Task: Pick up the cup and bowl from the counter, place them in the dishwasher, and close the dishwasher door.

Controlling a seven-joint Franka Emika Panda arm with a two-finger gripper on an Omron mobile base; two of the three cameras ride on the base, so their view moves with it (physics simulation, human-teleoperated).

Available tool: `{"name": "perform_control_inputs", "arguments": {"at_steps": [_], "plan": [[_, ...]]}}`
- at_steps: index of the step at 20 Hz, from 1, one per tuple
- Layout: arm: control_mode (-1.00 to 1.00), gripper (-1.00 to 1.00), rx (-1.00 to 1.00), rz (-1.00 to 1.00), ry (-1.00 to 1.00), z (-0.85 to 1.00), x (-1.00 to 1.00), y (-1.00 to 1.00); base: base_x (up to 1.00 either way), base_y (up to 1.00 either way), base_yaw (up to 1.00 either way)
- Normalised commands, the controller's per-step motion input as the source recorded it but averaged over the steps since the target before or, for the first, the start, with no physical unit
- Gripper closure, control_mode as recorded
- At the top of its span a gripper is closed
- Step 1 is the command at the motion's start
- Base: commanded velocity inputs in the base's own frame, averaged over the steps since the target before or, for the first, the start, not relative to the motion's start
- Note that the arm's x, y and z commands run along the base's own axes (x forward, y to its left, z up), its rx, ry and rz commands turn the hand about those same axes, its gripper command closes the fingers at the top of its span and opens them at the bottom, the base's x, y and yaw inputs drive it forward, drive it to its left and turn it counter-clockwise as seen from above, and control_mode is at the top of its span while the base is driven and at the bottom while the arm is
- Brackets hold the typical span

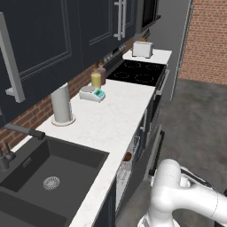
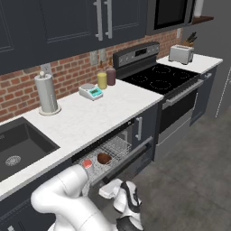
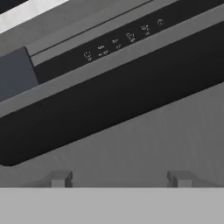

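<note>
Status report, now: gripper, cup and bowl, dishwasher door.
Gripper open, empty, close against dishwasher door. Cup and bowl in the rack. Door partly raised, not shut. Nothing seen blocking it.

Counts: 1 cup (image 2: 87,163) and 1 bowl (image 2: 104,158), both in the wire rack (image 2: 118,145) above the gripper (image 2: 127,205). On the counter (image 2: 90,118) beyond it: 1 paper roll (image 2: 46,94), 1 scale (image 2: 90,92), 2 jars (yellow (image 2: 102,80), brown (image 2: 111,76)), 1 toaster (image 2: 181,54). 1 sink (image 1: 42,175), 1 stove (image 2: 160,76).
</note>
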Motion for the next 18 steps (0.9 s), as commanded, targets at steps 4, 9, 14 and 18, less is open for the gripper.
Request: {"name": "perform_control_inputs", "arguments": {"at_steps": [4, 9, 14, 18], "plan": [[-1.0, -1.0, 0.24, 0.1, -0.22, -0.16, 0.81, 1.0, 0.0, 0.0, 0.0], [-1.0, -1.0, 0.19, 0.03, -0.18, -0.08, 0.89, 1.0, 0.0, 0.0, 0.0], [-1.0, -1.0, 0.13, 0.02, -0.07, 0.0, 1.0, 1.0, 0.0, 0.0, 0.0], [-1.0, -1.0, 0.11, 0.04, -0.02, 0.0, 1.0, 1.0, 0.0, 0.0, 0.0]]}}
